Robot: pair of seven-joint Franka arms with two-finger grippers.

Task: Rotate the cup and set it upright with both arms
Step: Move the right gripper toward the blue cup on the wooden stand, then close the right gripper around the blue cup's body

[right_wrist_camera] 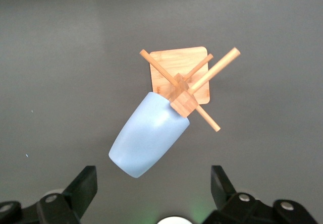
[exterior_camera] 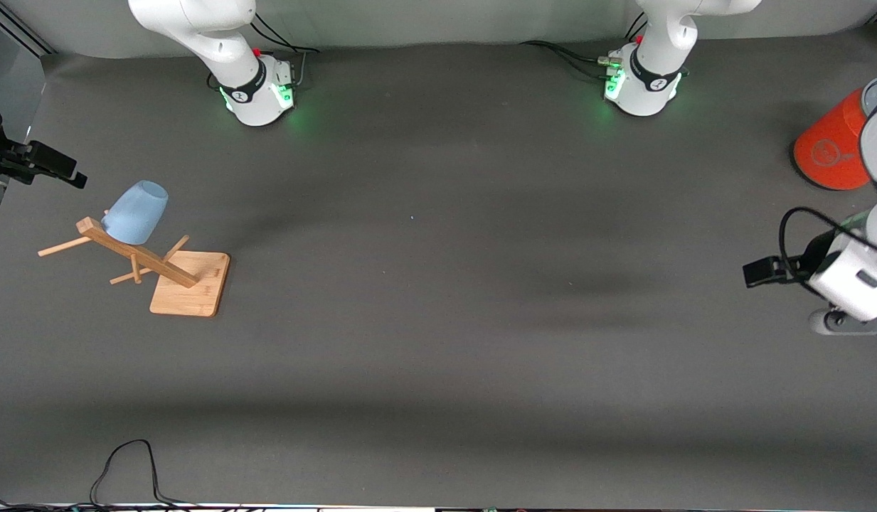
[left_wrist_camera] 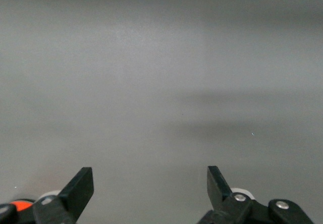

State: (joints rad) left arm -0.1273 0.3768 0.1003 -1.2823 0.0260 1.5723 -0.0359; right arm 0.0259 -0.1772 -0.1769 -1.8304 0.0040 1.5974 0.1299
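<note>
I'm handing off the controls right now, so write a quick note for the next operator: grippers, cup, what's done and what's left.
Right gripper: open, empty, above the cup.
Left gripper: open, empty, waiting over bare table at the left arm's end, by the orange cylinder.
Cup: hung mouth-down on a peg of the wooden rack, at the right arm's end.
Done: nothing; cup not yet grasped.
Left: take it off the peg, rotate it, stand it upright.

Even, fairly dim overhead light, soft broad shadow bands across the grey table (exterior_camera: 438, 284), green glow at both bases, left wrist view hazy, perhaps defocused.
</note>
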